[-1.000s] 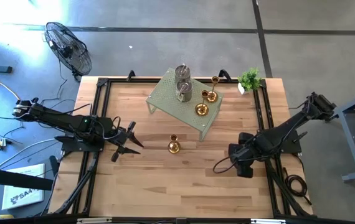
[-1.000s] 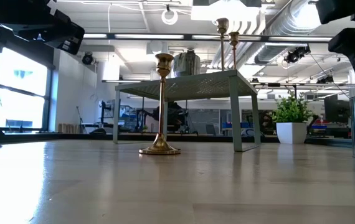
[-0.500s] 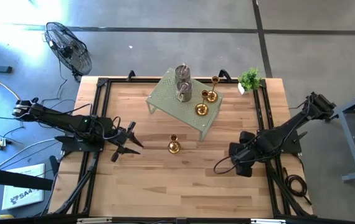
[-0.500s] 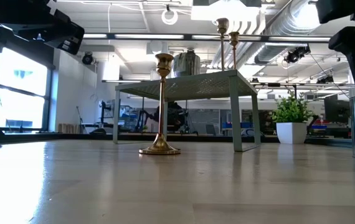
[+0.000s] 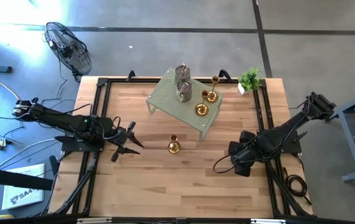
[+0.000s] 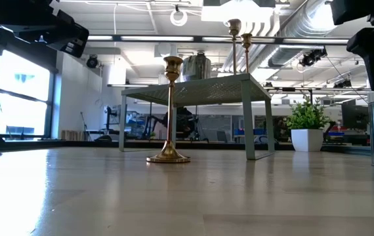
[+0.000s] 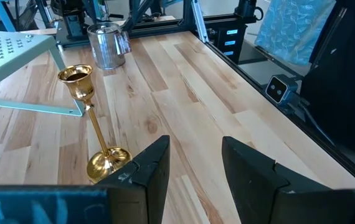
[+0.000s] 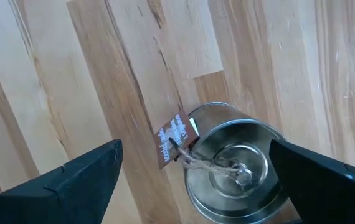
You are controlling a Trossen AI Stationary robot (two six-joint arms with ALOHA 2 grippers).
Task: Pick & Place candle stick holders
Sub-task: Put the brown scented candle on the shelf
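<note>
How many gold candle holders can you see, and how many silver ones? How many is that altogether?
Gold candle holders: 3
Silver cups: 3
Total: 6

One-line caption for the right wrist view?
Open right gripper hovering above a grey-silver metal tin candle holder with brown tag on the wooden table.

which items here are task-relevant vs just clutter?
Task items:
- gold holder standing on the table
- two gold holders on the rack
- two grey-silver cups on the rack
- silver cup under the open right gripper
- open left gripper

Not task:
- pale green rack
- potted plant
- fan on the floor
</note>
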